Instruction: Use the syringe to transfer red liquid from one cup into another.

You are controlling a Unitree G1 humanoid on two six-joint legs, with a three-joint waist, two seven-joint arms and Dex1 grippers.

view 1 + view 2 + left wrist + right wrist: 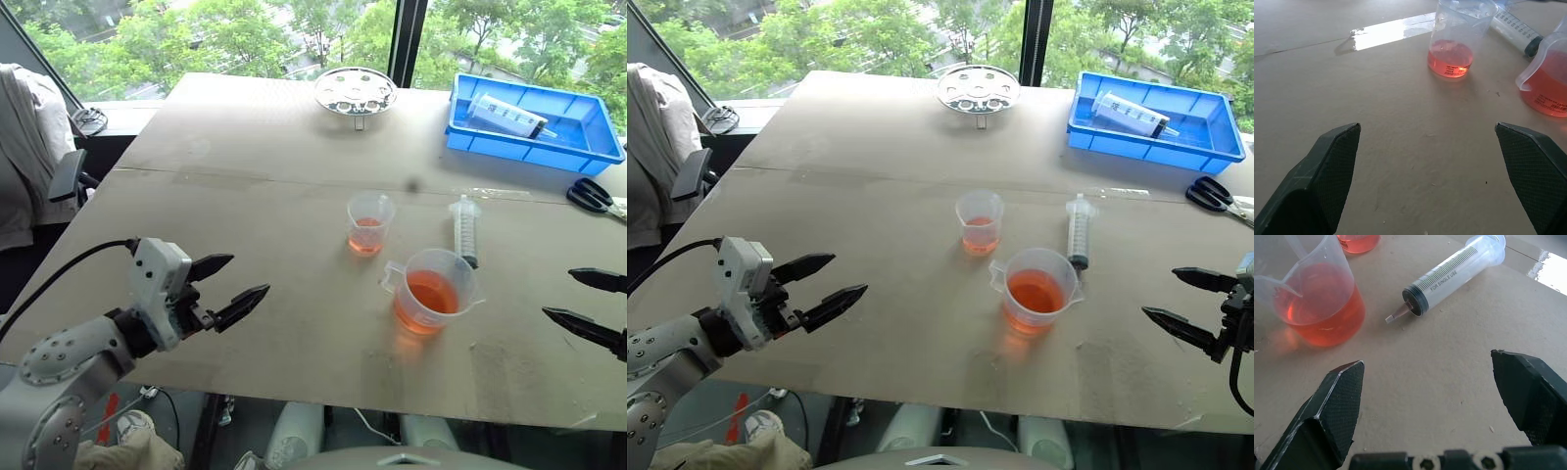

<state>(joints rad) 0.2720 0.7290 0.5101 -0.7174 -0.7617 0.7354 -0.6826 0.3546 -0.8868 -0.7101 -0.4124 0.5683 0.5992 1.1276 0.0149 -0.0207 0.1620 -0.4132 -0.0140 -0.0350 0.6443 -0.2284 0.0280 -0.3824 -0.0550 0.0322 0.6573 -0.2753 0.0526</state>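
both pincers spread, empty: left pincer (227,284), right pincer (586,302). clear plastic syringe (465,229) flat on tan tabletop (255,176) beside handled clear measuring cup (434,291).

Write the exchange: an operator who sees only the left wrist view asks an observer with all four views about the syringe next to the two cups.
Operator: I see just part of the barrel. Which way does the nozzle point?
Observer: The syringe lies flat to the right of the handled cup, nozzle toward the robot.
Operator: Is the other gripper near it?
Observer: The right gripper hangs open, to the right of the syringe and nearer the robot, touching nothing.
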